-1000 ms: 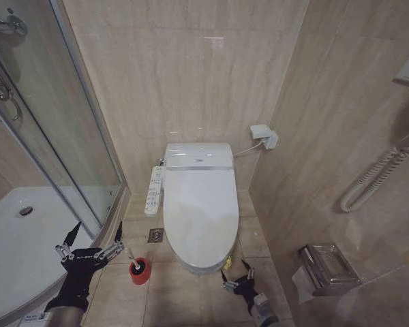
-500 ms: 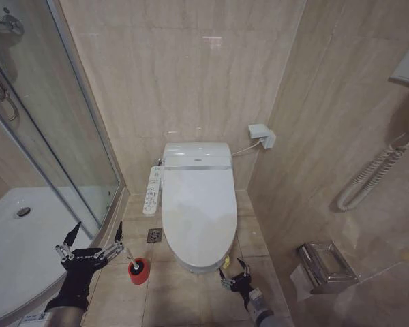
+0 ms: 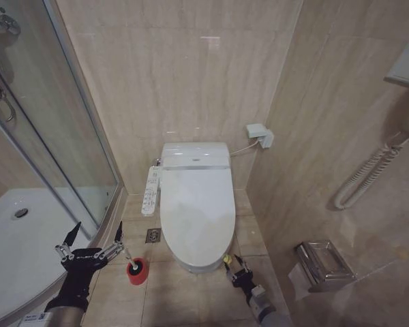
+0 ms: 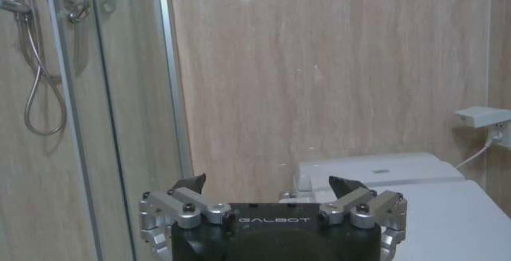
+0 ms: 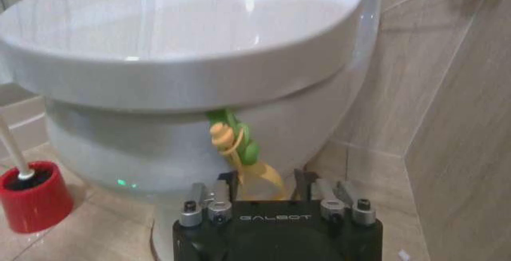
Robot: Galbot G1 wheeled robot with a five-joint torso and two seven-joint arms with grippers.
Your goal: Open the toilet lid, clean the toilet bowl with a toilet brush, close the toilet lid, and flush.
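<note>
The head view looks forward and down from above into a narrow tiled corner: the toilet lid point(image 3: 196, 214) sits mid-scene, the shower enclosure point(image 3: 41, 170) to the left, a side wall to the right, both arms at the near edge.

The left wrist view sits low and looks level over the left gripper point(image 4: 267, 190) toward the far wall — shower glass point(image 4: 96, 117) to one side, the far end of the toilet beyond.

The right wrist view is lowest and closest, just above lid height behind the right gripper point(image 5: 265, 183), facing the front of the toilet under the lid's point(image 5: 183, 39) rim.

All three views share the toilet; the head and right wrist views also share the red cup holder point(image 3: 138, 271) point(image 5: 32, 195).
</note>
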